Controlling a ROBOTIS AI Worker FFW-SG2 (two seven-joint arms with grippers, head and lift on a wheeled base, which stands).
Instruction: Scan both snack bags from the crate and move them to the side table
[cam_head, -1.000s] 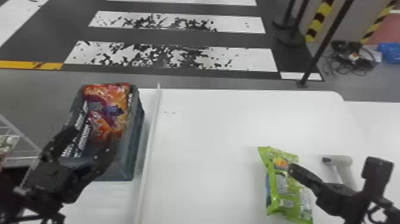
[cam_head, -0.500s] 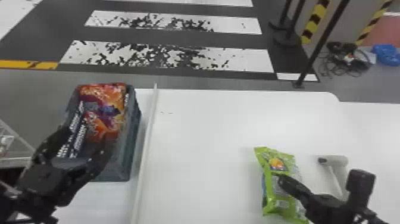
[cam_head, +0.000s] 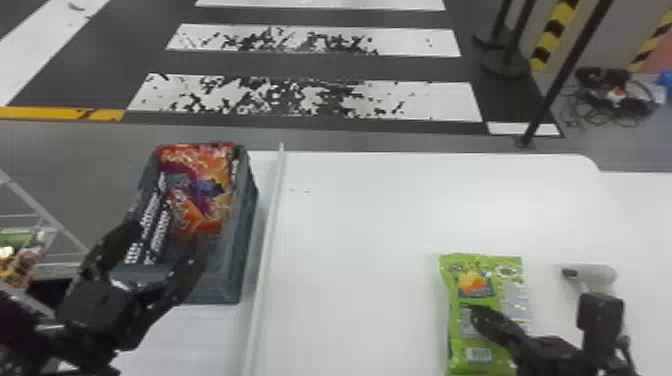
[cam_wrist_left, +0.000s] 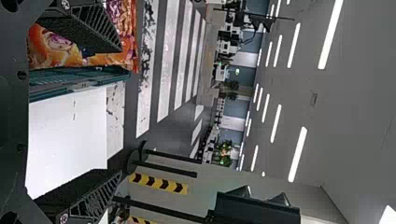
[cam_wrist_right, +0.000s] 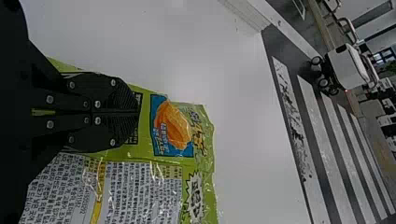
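1. From the head view I have the whole layout: crate (cam_head: 216, 287) at left, just left of the pale rail (cam_head: 272, 225), white table (cam_head: 370, 215) to its right, and the green bag (cam_head: 507, 295) lying flat on it, near and right. The scanner (cam_head: 592, 276) lies just right of the bag.
2. My right gripper (cam_head: 479, 316) is over the green bag. Its wrist view gives me what the arm hides from above: fingers (cam_wrist_right: 123, 130) clenched together, flush, over the wrapper's face. I can't tell whether they touch it. That view also brings up the bag's blue panel (cam_wrist_right: 180, 144) with an orange picture, and a white wheeled cart (cam_wrist_right: 348, 67) out on the floor.
3. My left gripper (cam_head: 165, 242) is at the crate's near end. In the left wrist view I see it released, its fingers wide apart, with orange wrapping past one of them and the crate's rim alongside. Ceiling lights (cam_wrist_left: 297, 154) show there too.
4. The crate holds orange-red wrapping (cam_head: 197, 165), toward its far end; I can't tell how many bags that is. White-on-black print runs down its left side.
5. At the far left of my head view, a wire rack (cam_head: 30, 200) has colourful packets (cam_head: 20, 260) by it.
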